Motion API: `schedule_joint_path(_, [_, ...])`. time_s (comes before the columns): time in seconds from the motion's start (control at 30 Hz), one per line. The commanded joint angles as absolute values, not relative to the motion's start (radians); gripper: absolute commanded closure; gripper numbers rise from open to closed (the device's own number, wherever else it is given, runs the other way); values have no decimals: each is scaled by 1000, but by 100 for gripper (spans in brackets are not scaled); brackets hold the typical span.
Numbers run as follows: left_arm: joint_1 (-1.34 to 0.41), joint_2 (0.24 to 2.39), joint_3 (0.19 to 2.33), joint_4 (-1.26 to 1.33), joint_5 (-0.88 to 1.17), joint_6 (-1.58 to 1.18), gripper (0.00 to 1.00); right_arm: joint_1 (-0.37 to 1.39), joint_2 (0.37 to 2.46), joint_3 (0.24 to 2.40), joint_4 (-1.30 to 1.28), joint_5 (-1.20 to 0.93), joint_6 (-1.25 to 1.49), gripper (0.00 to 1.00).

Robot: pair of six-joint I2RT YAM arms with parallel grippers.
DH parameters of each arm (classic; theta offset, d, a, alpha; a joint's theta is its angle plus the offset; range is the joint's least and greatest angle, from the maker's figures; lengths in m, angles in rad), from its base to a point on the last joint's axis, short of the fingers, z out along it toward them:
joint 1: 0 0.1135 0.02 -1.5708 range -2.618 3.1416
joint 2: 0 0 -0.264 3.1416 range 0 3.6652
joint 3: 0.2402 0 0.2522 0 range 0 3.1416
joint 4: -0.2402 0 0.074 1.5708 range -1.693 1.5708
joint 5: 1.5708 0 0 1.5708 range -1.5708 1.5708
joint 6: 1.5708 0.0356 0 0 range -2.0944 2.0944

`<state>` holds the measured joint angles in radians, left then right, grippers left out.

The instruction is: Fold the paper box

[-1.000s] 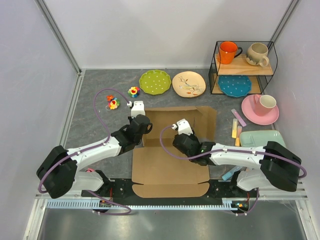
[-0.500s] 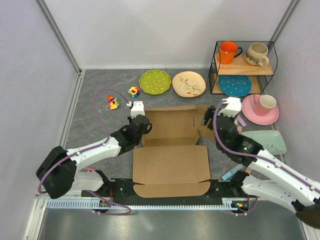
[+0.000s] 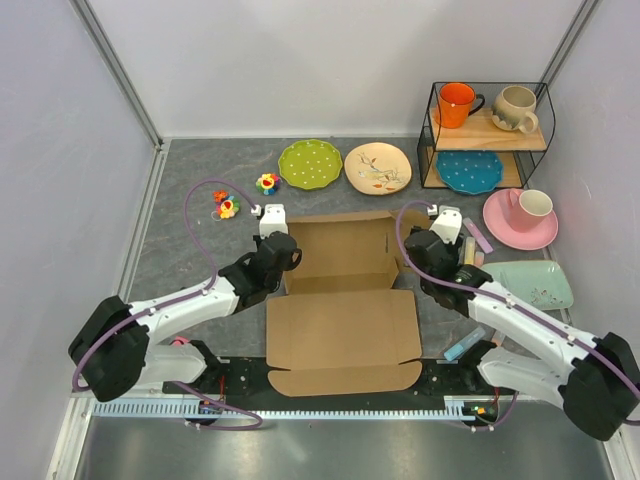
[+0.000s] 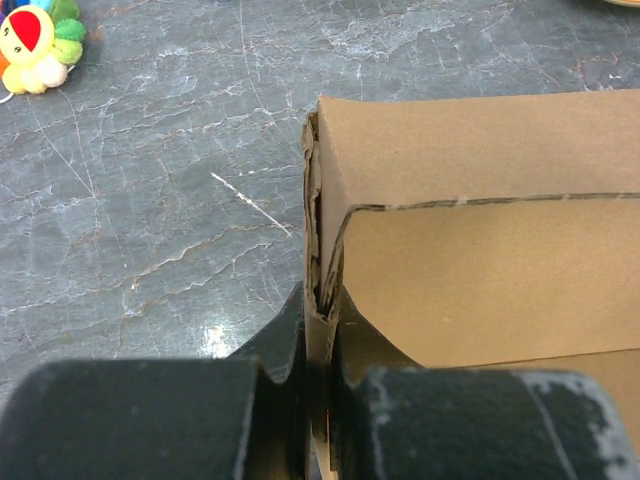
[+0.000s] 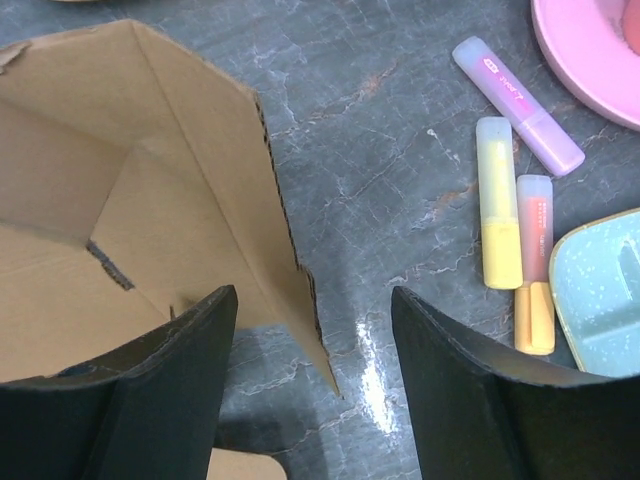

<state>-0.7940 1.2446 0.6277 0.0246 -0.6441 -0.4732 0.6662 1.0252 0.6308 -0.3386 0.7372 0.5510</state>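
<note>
Grey marbled tabletop (image 3: 180,250). Left gripper (image 4: 322,330) pinches the left wall (image 4: 316,200) of the plain brown corrugated cardboard box (image 3: 340,320); right gripper (image 5: 315,400), empty, jaws wide apart, straddles its raised right flap (image 5: 230,230).

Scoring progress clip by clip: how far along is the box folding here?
Early. On the paper box, the left wall stands up, clamped in the shut left pincer. In hand: the open right pincer straddles the half-raised right flap. Left: the lid panel lies flat, unfolded.
</note>
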Motion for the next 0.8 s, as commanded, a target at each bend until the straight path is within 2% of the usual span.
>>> schedule_joint_path(0.0, [-802,1241,595,-51,-627,-434,98,634,1077,658,-276,712,568,33])
schedule_joint_path(0.07, [-804,1238,592,-40,-629,-430,98,627,1075,649,-241,680,560,39])
schedule_joint_path(0.2, [-808,1232,575,-3,-643,-414,98,626,1022,626,-183,606,546,63])
schedule_joint_path(0.3, [-811,1239,572,44,-666,-403,98,626,976,617,-167,548,545,74])
schedule_joint_path(0.47, [-816,1284,604,77,-692,-368,98,626,945,609,-198,486,569,84])
schedule_joint_path(0.77, [-838,1328,614,161,-716,-328,98,629,925,560,-186,347,623,87])
